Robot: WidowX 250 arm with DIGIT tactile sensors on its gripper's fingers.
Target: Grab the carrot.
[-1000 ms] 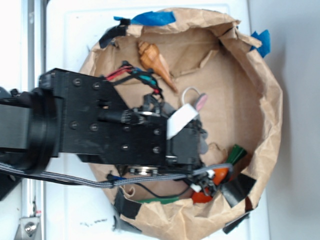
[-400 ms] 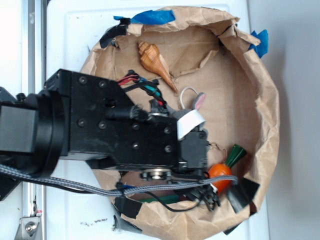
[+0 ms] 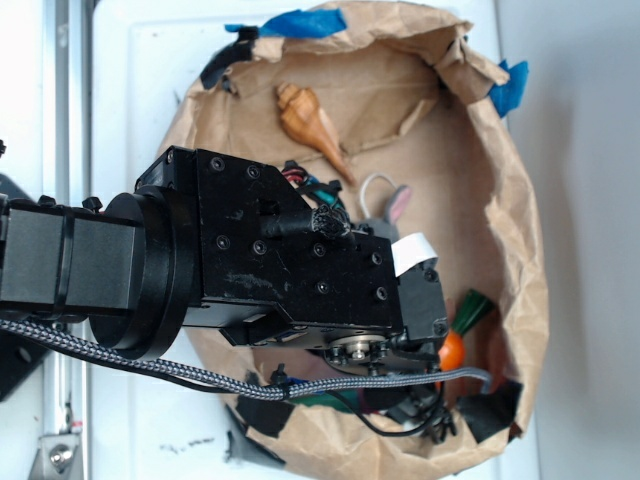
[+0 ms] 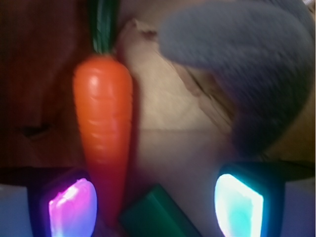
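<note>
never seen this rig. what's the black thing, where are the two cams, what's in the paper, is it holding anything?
The black thing is a robot arm, seen from above by the exterior camera. The wrist camera rides on the arm and looks out between the gripper fingers, the glowing pads. The brown paper holds a carrot, a grey plush bunny, a seashell and a green block. The jaws are apart; the carrot lies just beside one pad. Nothing is gripped.

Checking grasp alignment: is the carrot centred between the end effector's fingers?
No. The carrot lies against the pink-lit finger, leaving the middle empty.
</note>
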